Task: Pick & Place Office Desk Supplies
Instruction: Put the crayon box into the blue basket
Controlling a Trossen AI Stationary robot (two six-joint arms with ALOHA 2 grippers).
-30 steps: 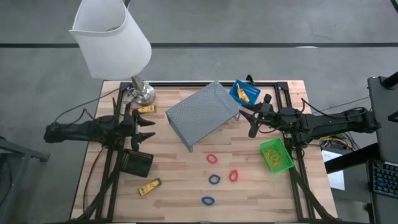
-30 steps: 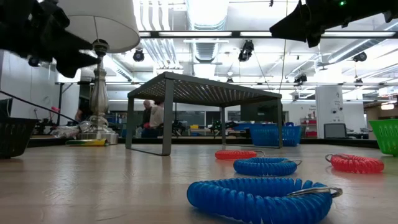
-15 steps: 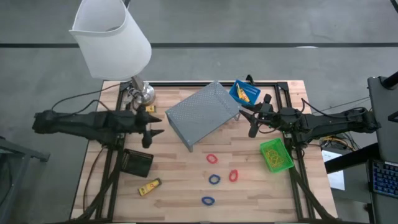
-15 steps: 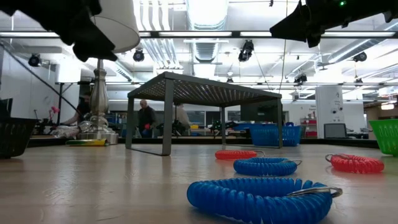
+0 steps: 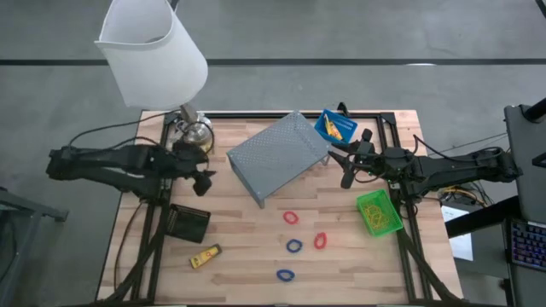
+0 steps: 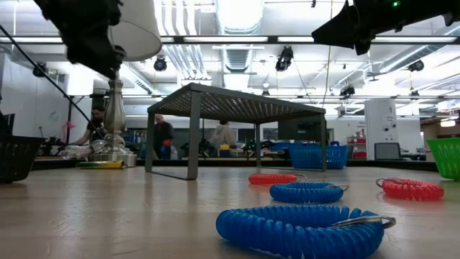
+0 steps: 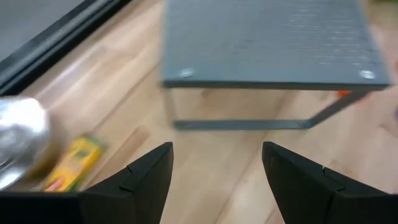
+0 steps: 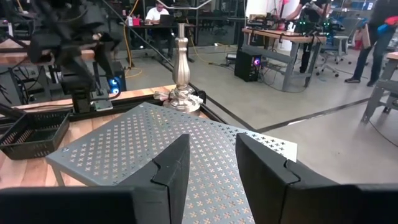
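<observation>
Loops: you had a blue loop [image 6: 302,229] nearest, another blue loop [image 6: 307,192] behind, two red loops [image 6: 412,189] beyond.
Left gripper [image 6: 97,54]: hung above the lamp base [image 6: 113,115].
Shelf [image 6: 233,108]: stood mid-table.

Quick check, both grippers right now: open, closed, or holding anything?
Left gripper: open, empty, near the lamp's metal base and the yellow oblong piece.
Right gripper: open, empty, over the grey perforated metal stand.
</observation>
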